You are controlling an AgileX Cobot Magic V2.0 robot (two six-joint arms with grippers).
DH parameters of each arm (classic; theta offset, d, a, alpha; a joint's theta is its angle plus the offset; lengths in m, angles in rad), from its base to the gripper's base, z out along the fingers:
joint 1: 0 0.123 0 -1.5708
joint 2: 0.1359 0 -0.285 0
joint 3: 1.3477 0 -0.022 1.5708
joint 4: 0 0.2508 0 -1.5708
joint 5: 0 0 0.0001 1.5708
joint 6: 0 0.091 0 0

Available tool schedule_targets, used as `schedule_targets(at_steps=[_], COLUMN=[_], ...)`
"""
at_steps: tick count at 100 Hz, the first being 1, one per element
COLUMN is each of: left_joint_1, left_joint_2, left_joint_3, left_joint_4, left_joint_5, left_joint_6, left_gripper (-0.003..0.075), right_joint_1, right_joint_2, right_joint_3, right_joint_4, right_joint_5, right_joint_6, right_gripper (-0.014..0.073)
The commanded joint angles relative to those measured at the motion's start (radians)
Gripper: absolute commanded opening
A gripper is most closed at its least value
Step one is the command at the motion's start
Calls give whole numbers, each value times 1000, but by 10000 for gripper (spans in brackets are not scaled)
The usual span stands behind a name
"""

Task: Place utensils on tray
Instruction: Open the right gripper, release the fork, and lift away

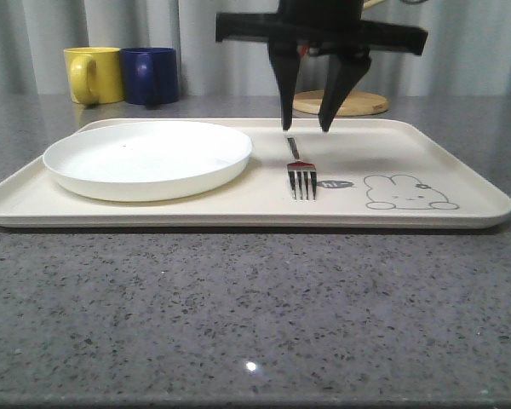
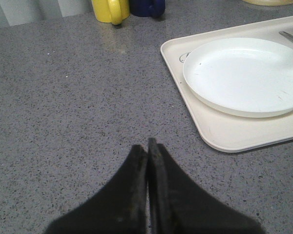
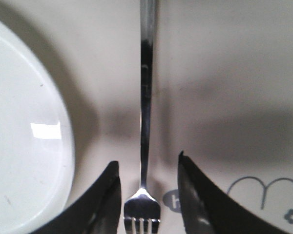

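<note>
1. Lying flat on the large cream rectangular tray [image 1: 443, 162] – a slim silver four-tined fork [image 1: 300, 173], tines toward the camera, just beside the round white plate [image 1: 147, 158] and touching the small "hi" bubble [image 1: 335, 183], left of the grey rabbit drawing [image 1: 409, 193].
2. Hovering above the fork's handle: right gripper [image 1: 305, 128], jaws spread, one on each side of the handle, apparently not touching it.
3. Over bare grey speckled counter [image 2: 78, 97] beside the tray – left gripper [image 2: 148, 144], jaws pressed together, empty.
4. Standing at the back: yellow mug [image 1: 94, 74], dark blue mug [image 1: 150, 75], round wooden disc [image 1: 351, 104].
</note>
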Motion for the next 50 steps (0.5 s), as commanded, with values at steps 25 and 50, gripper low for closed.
schedule_targets(at_steps=[25,50], left_joint_1=[1,1], left_joint_2=[9,9], left_joint_3=[-26,-26], left_joint_4=[-14,-14], left_joint_5=[-74,-74], left_joint_6=[-7,-7], left_gripper=[-19,-19], right_joint_1=[-172,-383], right_joint_2=[-202,-255], right_joint_3=[3,124], right_joint_4=[-87,-72], right_joint_5=[109,109], right_joint_6=[-253,-338], right_gripper=[306,306])
